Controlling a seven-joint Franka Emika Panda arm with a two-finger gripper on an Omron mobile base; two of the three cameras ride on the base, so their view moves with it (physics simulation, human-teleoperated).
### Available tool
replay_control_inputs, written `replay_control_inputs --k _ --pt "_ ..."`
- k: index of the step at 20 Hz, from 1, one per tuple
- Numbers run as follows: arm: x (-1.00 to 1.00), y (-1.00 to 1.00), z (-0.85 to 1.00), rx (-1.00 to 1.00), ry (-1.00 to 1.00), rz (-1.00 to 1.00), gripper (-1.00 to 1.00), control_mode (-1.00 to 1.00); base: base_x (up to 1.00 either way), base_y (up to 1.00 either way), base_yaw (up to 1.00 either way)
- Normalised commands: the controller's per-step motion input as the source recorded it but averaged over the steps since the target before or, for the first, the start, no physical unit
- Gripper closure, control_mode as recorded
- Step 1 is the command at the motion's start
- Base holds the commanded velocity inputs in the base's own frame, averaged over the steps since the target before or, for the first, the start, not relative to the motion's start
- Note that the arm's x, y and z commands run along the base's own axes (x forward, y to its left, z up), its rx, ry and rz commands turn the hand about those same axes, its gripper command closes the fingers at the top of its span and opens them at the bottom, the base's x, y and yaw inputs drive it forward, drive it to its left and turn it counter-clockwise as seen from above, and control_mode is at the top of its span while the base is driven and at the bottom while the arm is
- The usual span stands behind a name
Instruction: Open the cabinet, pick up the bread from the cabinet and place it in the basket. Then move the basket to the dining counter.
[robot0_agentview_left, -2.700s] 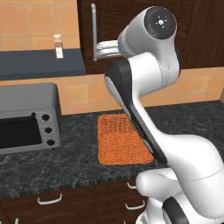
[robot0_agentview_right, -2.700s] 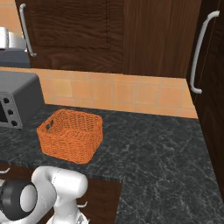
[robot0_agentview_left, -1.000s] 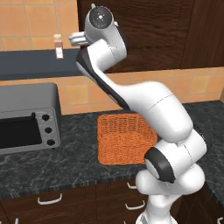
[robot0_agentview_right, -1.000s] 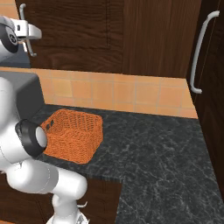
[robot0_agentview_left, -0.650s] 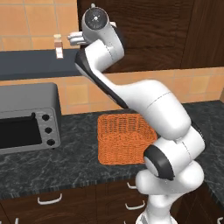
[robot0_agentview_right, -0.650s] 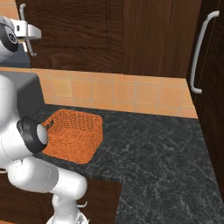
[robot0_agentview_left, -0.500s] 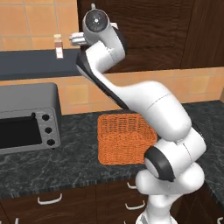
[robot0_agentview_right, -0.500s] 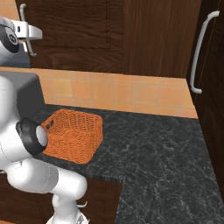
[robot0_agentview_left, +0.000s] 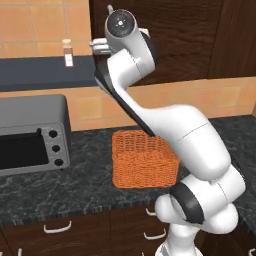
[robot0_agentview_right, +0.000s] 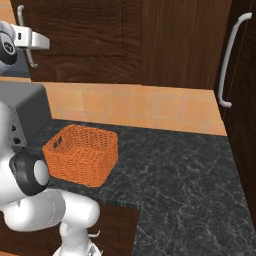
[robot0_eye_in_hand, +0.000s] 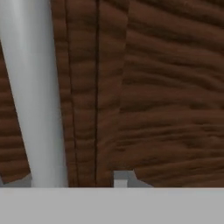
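Up at the dark brown wood-grain wall cabinet (robot0_agentview_right: 100, 35), the two-finger gripper (robot0_agentview_right: 31, 41), having swung left, is meeting the silver bar handle (robot0_eye_in_hand: 33, 96); its spread cannot be told.

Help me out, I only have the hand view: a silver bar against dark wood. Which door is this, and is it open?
Observer: It is the wall cabinet door. It stands slightly out from its neighbour at the handle edge, so it is ajar, and the jaws are at its long vertical handle.
Operator: Where is the basket?
Observer: The orange woven basket stands on the black speckled counter below that cabinet, and it looks empty.
Operator: Anything beside it?
Observer: A grey toaster oven stands to its left in the left base view, apart from it.
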Motion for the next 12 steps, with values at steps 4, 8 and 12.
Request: replay_control_inputs --k 4,8,12 --pt "-0.96 -1.00 0.00 0.00 0.08 -0.10 1.00 -1.00 0.00 0.00 0.00" --pt "-0.95 -1.00 0.00 0.00 0.08 -0.05 1.00 -1.00 0.00 0.00 0.00" --pt "-0.97 -1.00 0.00 0.01 0.00 -0.02 1.00 -1.00 0.00 0.00 0.00"
